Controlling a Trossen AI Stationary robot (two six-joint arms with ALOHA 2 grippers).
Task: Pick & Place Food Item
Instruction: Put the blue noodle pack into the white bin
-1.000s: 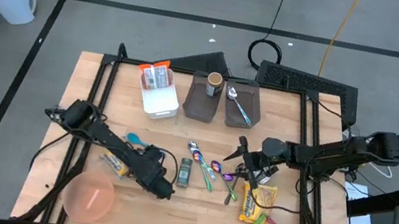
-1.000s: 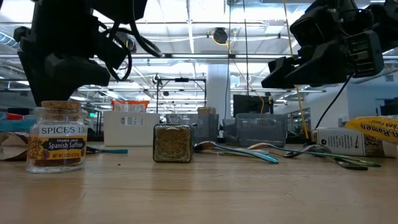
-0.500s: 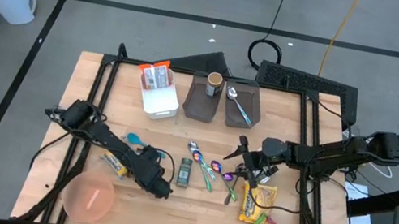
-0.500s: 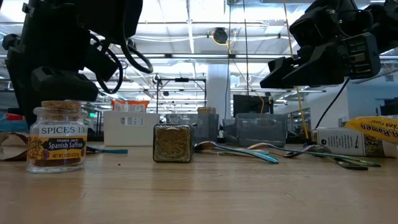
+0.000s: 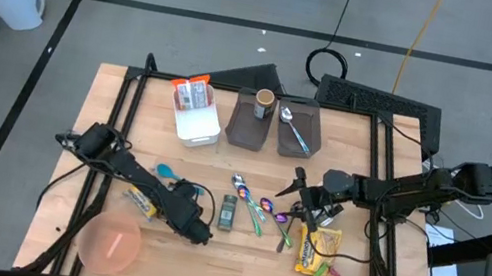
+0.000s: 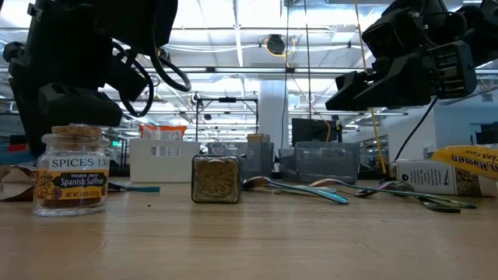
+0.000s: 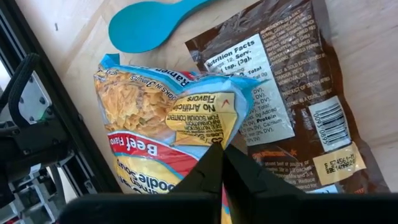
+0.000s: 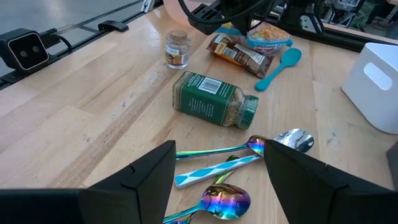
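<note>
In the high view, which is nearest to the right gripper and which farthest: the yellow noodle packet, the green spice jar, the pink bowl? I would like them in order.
Measured from the right gripper:
1. Yellow noodle packet, just below it, toward the table's front edge.
2. Green spice jar, lying at mid-table, toward the left arm.
3. Pink bowl, at the front left corner, clearly farthest.

Blue beef ramen packet, crumpled, pinched
</note>
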